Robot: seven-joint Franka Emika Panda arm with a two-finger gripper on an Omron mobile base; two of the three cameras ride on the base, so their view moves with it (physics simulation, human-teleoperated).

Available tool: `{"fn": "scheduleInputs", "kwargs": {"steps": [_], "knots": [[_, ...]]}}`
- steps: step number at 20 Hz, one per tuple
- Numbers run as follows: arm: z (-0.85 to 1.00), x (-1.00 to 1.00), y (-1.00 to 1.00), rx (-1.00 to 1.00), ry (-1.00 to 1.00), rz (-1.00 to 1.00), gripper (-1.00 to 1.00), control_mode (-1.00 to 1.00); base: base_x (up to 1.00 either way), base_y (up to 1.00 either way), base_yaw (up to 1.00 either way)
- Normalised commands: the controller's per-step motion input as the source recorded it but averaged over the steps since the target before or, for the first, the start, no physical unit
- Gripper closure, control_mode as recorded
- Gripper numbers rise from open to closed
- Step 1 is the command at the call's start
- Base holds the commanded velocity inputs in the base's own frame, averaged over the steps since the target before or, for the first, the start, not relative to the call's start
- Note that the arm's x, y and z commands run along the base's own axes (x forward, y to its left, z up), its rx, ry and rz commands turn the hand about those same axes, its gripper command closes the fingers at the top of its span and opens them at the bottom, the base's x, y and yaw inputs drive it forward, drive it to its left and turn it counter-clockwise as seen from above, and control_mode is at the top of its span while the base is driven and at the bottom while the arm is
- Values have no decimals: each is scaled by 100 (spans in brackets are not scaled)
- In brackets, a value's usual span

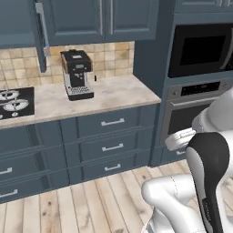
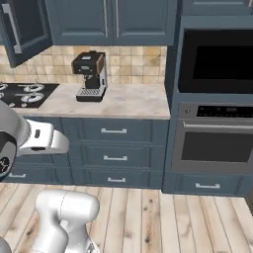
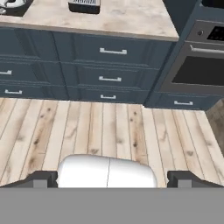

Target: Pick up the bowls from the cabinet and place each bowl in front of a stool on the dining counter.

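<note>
So the biggest thing here is the run of blue-grey wall cabinets (image 1: 86, 20) up top, doors shut in front of the robot, though 1 door (image 2: 22, 29) at the left end hangs open. From these angles I honestly can't tell what's on the shelf behind it, so no bowls that I can point to. To the right there's a tall oven stack, with a black microwave (image 2: 217, 62) above a built-in oven (image 2: 212, 146) that has a long silver handle. Below the cabinets, the beige counter (image 1: 113, 93) sits on blue-grey drawer units (image 2: 113, 155), 3 drawers high, each with a silver handle. A tan tiled backsplash (image 1: 111, 59) runs behind it. The pale wood plank floor (image 3: 109, 127) runs in front of the drawers. On the counter's left end is a black gas hob (image 1: 16, 102), and a short gap away from it, closer to the middle, stands a black and silver coffee machine (image 1: 76, 75), upright against the tiles. The gripper (image 3: 113, 179) hangs above the floor facing the drawers, jaws spread wide with nothing between the fingertips (image 3: 43, 178).
</note>
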Motion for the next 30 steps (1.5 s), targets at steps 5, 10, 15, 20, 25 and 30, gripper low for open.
{"fn": "scheduleInputs", "kwargs": {"steps": [5,10,15,20,25,30], "knots": [[0,0,0,0,0,0,-100,100,6,100,-22],[0,0,0,0,0,0,-100,100,-22,100,-14],[0,0,0,0,0,0,-100,100,-6,100,-12],[0,0,0,0,0,0,-100,100,1,100,-3],[0,0,0,0,0,0,-100,100,26,78,15],[0,0,0,0,0,0,-100,100,62,11,45]]}}
